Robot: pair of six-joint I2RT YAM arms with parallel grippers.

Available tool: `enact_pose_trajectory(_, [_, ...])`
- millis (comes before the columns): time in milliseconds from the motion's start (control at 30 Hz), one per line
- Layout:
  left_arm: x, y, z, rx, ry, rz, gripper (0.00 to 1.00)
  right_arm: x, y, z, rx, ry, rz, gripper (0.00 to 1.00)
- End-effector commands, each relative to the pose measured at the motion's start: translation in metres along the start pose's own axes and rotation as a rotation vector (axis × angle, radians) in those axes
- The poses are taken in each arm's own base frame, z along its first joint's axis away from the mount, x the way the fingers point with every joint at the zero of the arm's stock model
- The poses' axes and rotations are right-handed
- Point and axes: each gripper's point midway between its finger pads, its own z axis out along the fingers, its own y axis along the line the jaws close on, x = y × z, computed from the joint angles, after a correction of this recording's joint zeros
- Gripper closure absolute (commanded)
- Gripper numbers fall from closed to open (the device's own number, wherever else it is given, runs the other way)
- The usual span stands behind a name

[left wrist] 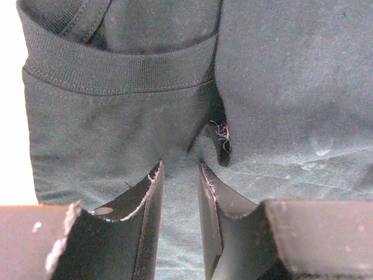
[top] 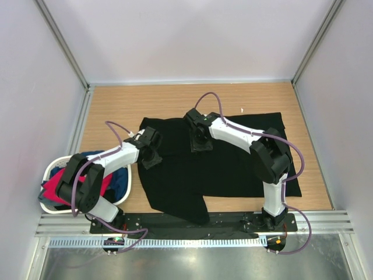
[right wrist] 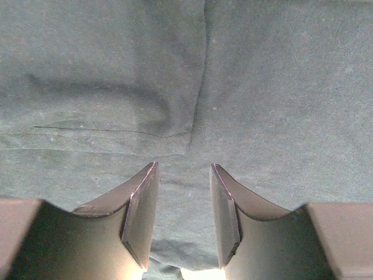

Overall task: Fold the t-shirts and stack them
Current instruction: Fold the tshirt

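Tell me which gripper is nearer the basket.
Left. The left gripper is over the black shirt, at its edge just right of the basket; the right gripper is farther right, over the shirt's upper middle.

Plain black t-shirt (top: 233, 169), white basket (top: 53, 164)

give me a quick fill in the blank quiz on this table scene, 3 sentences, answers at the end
1. The t-shirt spread flat on the table is ___.
2. The white basket sits at the table's ___ edge.
3. In the basket lie a blue shirt and a ___ one.

Missing words: black; left; red
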Motion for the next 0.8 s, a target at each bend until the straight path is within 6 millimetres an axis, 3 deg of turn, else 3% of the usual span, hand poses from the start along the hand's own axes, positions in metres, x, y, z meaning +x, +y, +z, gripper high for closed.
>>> enact_pose_trajectory(0, [-0.016,-0.014,-0.002,0.035,-0.063,-0.012,0.69,-0.004,0.004,-0.011,-0.025,-0.028,0.019,0.54])
enact_pose_trajectory(300, [-0.023,-0.023,-0.001,0.066,-0.088,-0.01,0.69,0.001,0.01,0.002,-0.056,-0.023,0.054,0.55])
enact_pose_trajectory(567, [-0.024,-0.02,0.005,0.048,-0.097,-0.003,0.72,0.001,0.011,0.008,-0.057,-0.026,0.063,0.56])
enact_pose_trajectory(767, [-0.021,-0.019,0.011,0.041,-0.082,0.002,0.86,0.0,0.008,0.014,-0.042,-0.047,0.096,0.57])
